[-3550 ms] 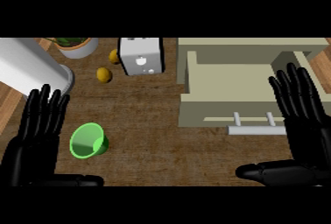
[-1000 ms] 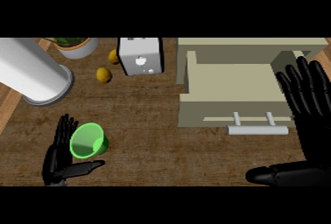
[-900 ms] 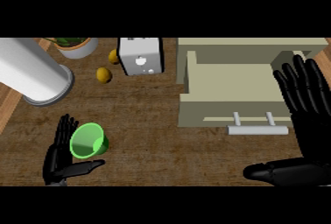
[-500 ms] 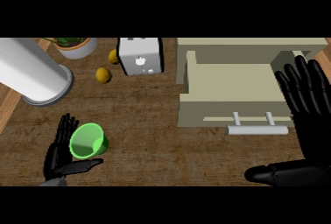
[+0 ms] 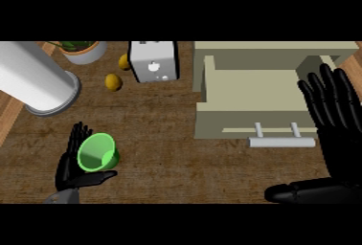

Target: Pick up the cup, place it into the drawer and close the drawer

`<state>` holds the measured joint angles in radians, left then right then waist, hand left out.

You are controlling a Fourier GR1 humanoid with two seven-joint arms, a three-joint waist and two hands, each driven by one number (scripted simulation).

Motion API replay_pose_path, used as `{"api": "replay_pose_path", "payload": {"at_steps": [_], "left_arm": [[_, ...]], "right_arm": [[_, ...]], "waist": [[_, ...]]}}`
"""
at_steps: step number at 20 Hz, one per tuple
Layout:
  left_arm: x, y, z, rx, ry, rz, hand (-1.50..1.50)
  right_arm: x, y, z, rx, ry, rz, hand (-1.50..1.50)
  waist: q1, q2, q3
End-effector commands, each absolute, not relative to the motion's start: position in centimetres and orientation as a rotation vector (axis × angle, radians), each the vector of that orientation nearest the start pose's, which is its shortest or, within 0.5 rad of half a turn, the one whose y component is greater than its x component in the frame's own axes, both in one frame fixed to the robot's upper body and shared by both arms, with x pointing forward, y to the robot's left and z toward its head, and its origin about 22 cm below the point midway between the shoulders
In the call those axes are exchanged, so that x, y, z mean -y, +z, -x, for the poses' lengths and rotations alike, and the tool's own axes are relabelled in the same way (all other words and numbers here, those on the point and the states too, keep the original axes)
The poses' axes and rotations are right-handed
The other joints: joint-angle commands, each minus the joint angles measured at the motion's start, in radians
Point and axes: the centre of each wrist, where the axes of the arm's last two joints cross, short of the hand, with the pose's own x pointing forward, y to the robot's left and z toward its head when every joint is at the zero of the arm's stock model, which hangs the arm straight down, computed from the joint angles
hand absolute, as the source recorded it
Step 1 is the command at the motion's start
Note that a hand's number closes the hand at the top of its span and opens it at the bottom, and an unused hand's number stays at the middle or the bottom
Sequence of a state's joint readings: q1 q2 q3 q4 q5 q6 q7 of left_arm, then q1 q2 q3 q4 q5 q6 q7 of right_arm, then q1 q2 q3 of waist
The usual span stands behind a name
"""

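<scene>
Cup, bright green and standing upright on the wooden counter, sits well to the left of the open drawer, cradled against the left hand, whose straight fingers rise behind it while the thumb reaches under it. Between cup and drawer the counter is bare; beyond the cup stand a large white cylinder, two yellow fruits, a toaster and a potted plant. Right hand rests open, fingers up, over the drawer's right side by its handle.
</scene>
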<state>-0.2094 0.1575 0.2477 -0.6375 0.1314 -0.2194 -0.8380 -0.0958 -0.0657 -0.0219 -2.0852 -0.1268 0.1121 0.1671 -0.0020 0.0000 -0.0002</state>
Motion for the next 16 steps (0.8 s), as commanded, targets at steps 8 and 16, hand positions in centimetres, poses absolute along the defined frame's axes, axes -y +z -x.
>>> {"api": "replay_pose_path", "payload": {"at_steps": [8,16], "left_arm": [[-31.8,-14.3,-23.7,1.723,0.24,0.178,-1.5],[-30.0,-14.8,-24.8,1.759,0.261,0.323,1.5]], "right_arm": [[24.8,14.7,-20.7,2.003,0.138,-0.176,-1.5],[22.9,14.3,-23.1,1.983,0.129,-0.176,-1.5]], "waist": [[-0.002,-0.001,0.0],[-0.001,0.002,-0.001]]}}
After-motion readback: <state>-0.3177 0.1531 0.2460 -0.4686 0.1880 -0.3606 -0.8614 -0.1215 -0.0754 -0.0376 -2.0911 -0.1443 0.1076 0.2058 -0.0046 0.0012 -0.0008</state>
